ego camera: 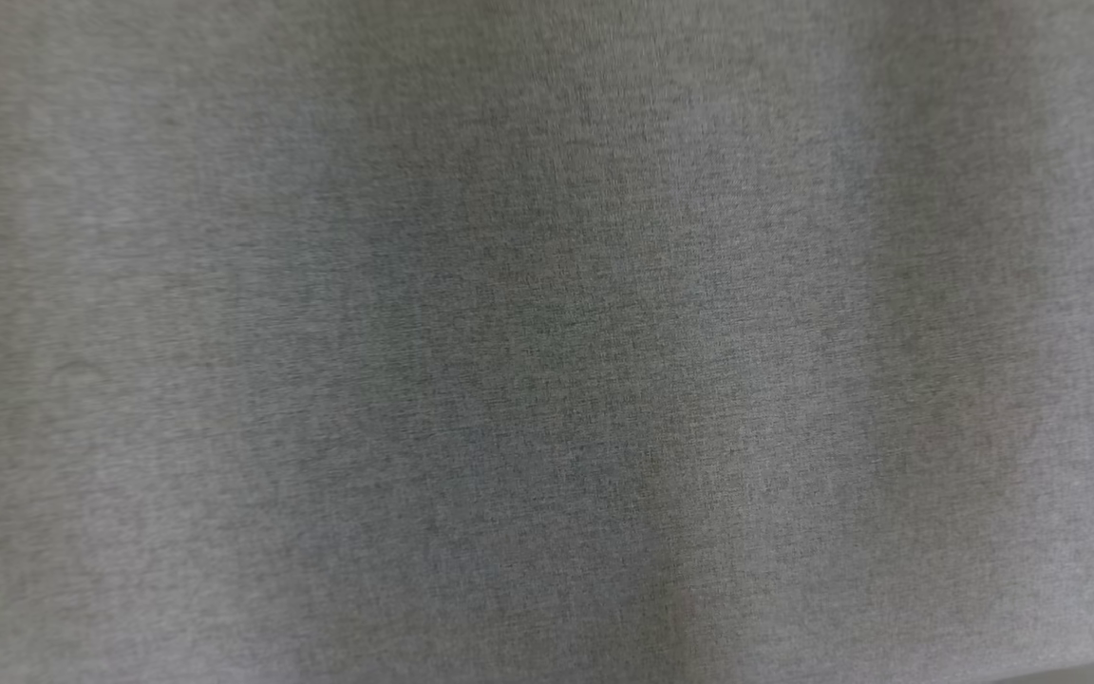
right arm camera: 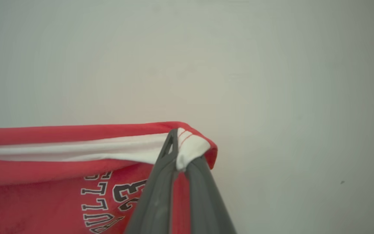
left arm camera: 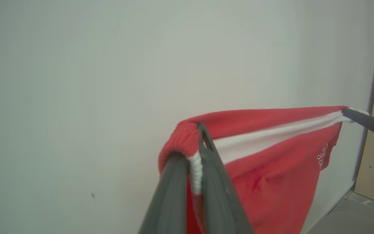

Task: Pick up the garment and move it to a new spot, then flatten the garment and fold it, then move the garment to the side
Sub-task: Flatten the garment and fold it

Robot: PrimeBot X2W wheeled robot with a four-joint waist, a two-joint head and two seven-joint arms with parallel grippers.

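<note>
Against a pale wall (left arm camera: 76, 81), left hand (left arm camera: 190, 143) and right hand (right arm camera: 183, 146) each clamp 1 corner of the stretched red garment (left arm camera: 271, 175).

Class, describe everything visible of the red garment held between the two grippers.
The red garment looks like soft fleecy knit, with a white stripe along its taut top edge and black-and-white lettering with numerals. It hangs in the air before a pale wall, pinched at a gathered corner by the left gripper and at the stitched white end by the right gripper.

The grey woven surface (ego camera: 547, 342) is blurred, crossed by faint shadow bands.
</note>
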